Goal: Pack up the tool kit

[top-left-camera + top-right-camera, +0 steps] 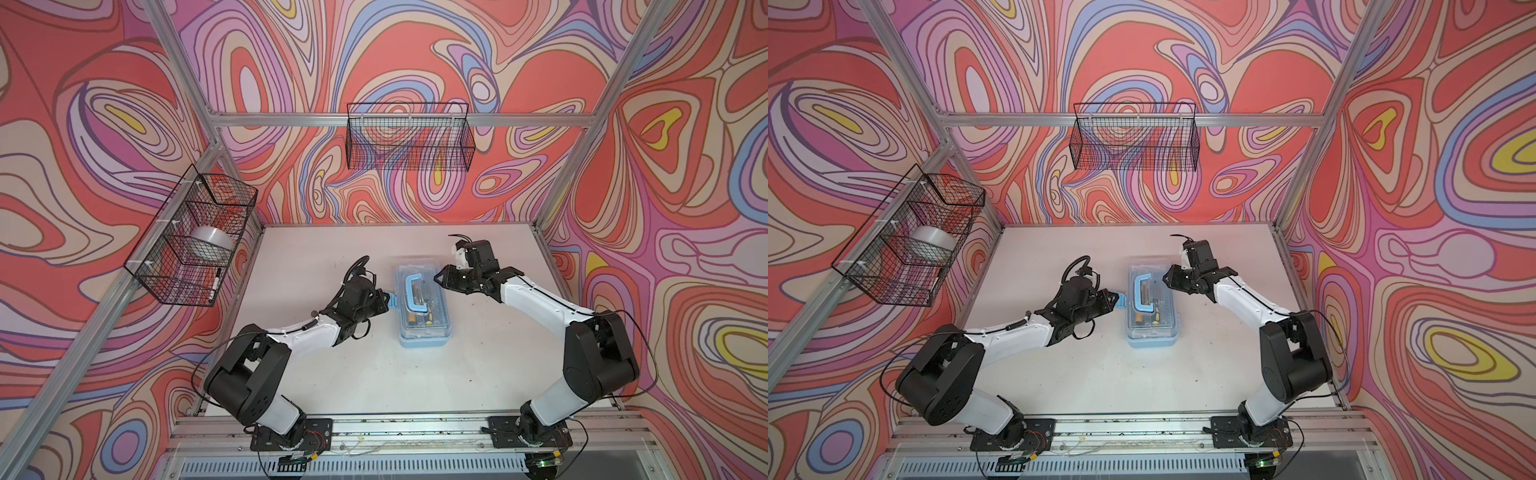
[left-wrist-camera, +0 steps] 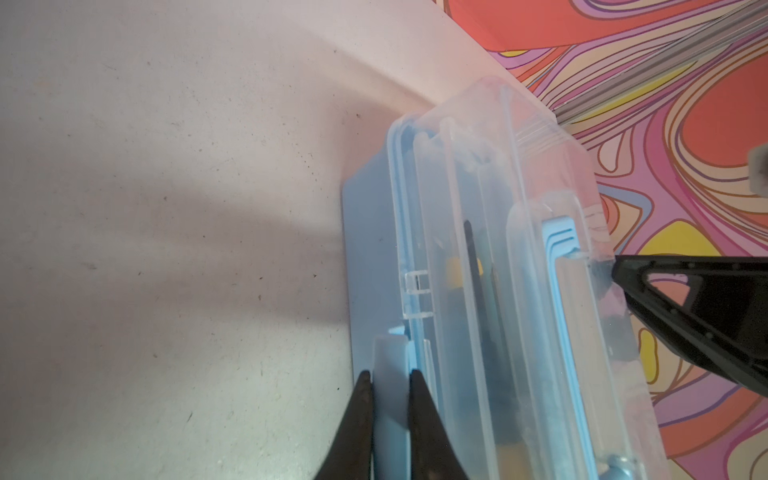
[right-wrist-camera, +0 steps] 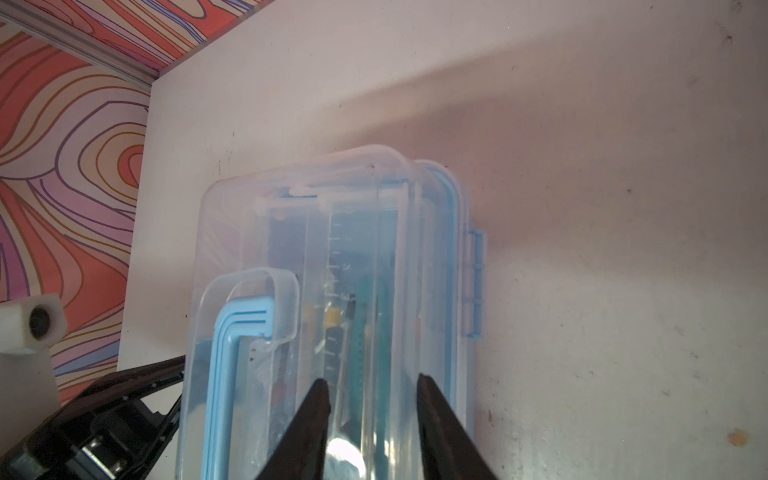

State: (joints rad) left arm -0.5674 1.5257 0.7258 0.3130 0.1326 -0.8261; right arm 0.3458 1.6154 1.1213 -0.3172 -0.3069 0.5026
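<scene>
A light-blue tool kit sits on the white counter between two robot arms. Its clear lid is down and its blue handle lies flat on top. Screwdrivers with yellow and black grips show through the plastic.

The left pincer is pressed almost together, pinching the blue latch on the side of the box directly ahead of its tips. The right pincer comes from the opposite side. Its jaws are partly spread and grip nothing, and its tips rest on the lid just beside the handle.

The latch looks not yet snapped over the lid's clear tab, so closing it seems to be the step in hand.

- The thin flap could slip out of the narrow pinch as it is swung.
- A sideways push from the left pincer could slide the light box toward the right pincer.
- The right pincer's tips could skid on the slick lid and let it lift, so the catch would miss.
</scene>
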